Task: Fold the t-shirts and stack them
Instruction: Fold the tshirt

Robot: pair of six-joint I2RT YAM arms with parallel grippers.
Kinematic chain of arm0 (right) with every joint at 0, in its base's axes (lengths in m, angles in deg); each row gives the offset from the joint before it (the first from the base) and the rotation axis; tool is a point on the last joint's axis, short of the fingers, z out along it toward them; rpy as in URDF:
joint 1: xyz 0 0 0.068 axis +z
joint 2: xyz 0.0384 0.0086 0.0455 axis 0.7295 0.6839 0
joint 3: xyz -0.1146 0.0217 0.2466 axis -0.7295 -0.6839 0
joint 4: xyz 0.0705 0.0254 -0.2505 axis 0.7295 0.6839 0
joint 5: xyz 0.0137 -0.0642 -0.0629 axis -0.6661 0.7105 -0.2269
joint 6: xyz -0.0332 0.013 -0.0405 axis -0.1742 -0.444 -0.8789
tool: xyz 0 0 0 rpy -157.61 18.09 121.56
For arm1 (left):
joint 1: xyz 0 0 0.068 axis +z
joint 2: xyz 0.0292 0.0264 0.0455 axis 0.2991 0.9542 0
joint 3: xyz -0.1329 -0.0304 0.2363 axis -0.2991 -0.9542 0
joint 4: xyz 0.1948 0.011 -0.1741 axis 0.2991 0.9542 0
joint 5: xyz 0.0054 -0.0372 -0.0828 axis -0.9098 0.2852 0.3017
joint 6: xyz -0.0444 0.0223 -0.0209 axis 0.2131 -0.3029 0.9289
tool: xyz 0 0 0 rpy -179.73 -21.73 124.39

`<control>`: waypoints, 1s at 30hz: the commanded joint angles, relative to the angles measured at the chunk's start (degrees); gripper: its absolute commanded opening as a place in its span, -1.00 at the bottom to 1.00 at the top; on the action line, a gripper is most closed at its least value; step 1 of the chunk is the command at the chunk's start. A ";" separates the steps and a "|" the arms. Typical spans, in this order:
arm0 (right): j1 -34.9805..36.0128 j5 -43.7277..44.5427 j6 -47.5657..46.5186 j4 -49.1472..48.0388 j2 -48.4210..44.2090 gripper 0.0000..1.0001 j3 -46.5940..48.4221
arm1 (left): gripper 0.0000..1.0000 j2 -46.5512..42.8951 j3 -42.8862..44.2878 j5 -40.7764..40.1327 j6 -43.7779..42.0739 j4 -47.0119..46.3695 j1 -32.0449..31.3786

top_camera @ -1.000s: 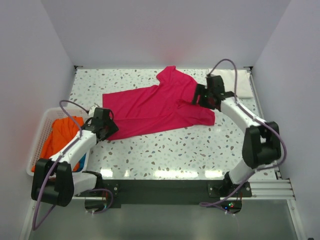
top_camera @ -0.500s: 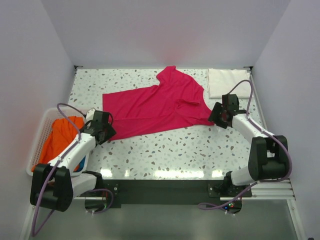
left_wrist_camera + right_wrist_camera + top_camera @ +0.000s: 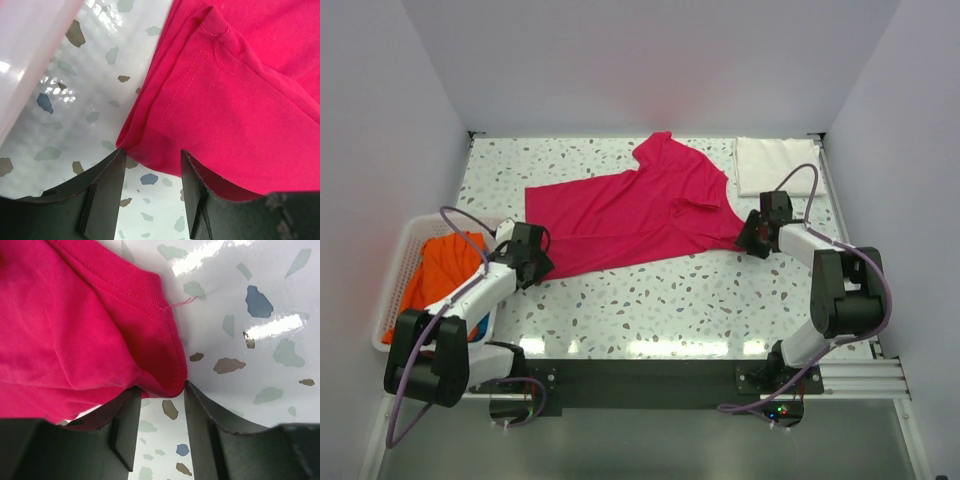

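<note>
The left white-and-black arm (image 3: 470, 293) lies low with its left gripper (image 3: 150, 156) at the near-left corner of the bright magenta-pink cloth t-shirt (image 3: 630, 215), the right white-and-black arm (image 3: 808, 240) brings its right gripper (image 3: 160, 388) to that shirt's right corner, both jaws parted around the hem.

A bright magenta-pink t-shirt (image 3: 640, 210) lies spread mostly flat across the middle of the frame, running from lower left to upper right. One short sleeve points toward the upper centre, and there is a small crease near its right end. Its stitched corners at lower left and far right are slightly bunched. A white t-shirt folded to a rectangle (image 3: 775, 165) lies flat at upper right, just apart from it. A crumpled orange t-shirt (image 3: 440, 270) is heaped at the left edge, with a sliver of blue t-shirt (image 3: 485, 322) below it.
</note>
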 commanded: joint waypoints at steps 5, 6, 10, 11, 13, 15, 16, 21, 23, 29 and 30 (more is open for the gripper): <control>-1.51 -0.38 0.68 -3.30 2.16 -0.38 2.40 | -0.03 4.07 -1.83 -3.56 2.52 -2.94 0.30; -1.60 -0.30 0.60 -2.95 2.17 -0.52 2.66 | -0.06 4.86 -2.01 -3.65 2.61 -3.99 0.30; -2.65 -1.95 0.24 -1.80 1.82 -0.80 3.80 | -0.41 7.76 -2.10 -4.26 2.96 -5.67 0.30; -3.09 -2.31 -0.02 -1.45 1.64 -0.87 3.98 | -0.64 8.20 -1.84 -4.18 2.78 -5.84 0.30; -4.74 -3.19 -0.19 -0.14 0.24 -1.00 4.51 | -0.85 8.65 -1.57 -3.74 2.43 -5.93 0.30; -5.55 -3.72 -0.63 1.79 -0.99 -1.00 4.86 | -1.00 7.25 -1.48 -3.12 2.43 -5.15 0.30; -6.08 -3.98 -0.81 2.50 -2.83 -1.00 4.95 | -1.00 6.28 -1.66 -2.69 2.43 -4.88 0.30; -10.12 -4.95 -1.69 7.50 -8.99 -1.00 4.25 | -1.00 -0.83 -2.01 -1.28 2.96 -0.75 0.30; -12.05 -5.21 -1.69 8.65 -12.68 -1.00 3.20 | -1.00 -3.03 -2.45 -0.31 3.22 1.17 0.30; -15.75 -5.74 -2.22 14.36 -22.24 -1.00 -0.85 | -1.00 -12.08 -5.08 3.03 3.49 5.39 0.30; -16.01 -5.83 -2.13 15.68 -23.31 -1.00 -2.24 | -1.00 -13.05 -5.44 3.81 3.57 6.01 0.22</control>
